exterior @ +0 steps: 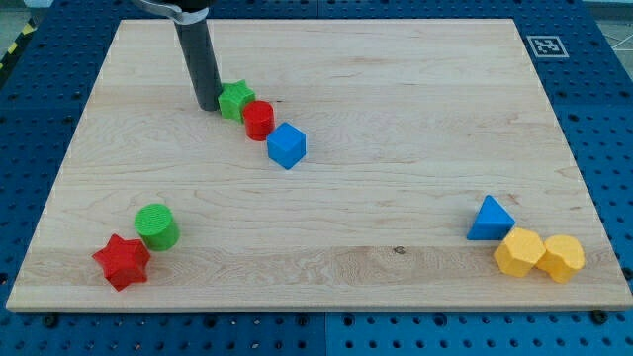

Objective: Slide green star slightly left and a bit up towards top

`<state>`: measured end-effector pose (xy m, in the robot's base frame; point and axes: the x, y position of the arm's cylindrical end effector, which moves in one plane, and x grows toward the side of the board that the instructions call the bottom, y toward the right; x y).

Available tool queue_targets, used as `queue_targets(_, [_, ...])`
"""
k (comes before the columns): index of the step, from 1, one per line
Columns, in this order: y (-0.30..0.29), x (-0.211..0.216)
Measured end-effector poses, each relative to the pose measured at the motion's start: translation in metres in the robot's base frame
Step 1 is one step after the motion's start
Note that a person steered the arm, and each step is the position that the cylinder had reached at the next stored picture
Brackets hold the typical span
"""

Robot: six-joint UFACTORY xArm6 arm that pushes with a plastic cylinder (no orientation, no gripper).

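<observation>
Hidden: the rod's upper end is cut off at the frame's top; the arm itself is out of sight
My tip [210,107]: upper left of the frame, rod nearly upright, touching the green star's left side; it has no fingers to spread or press
Green star [235,99]: upper left, its lower right against the red cylinder [258,120]
Blue cube [287,145]: just below right of that cylinder

One cam, high front angle, looks down on whole board [396,99].
</observation>
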<state>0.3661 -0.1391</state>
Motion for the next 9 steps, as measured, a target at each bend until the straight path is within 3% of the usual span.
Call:
queue_targets(4, [-0.043,0.018])
queue_targets(5, [-0.048,-0.005])
queue_targets(7, [-0.019,-0.051])
queue_targets(9, [0.045,-0.051])
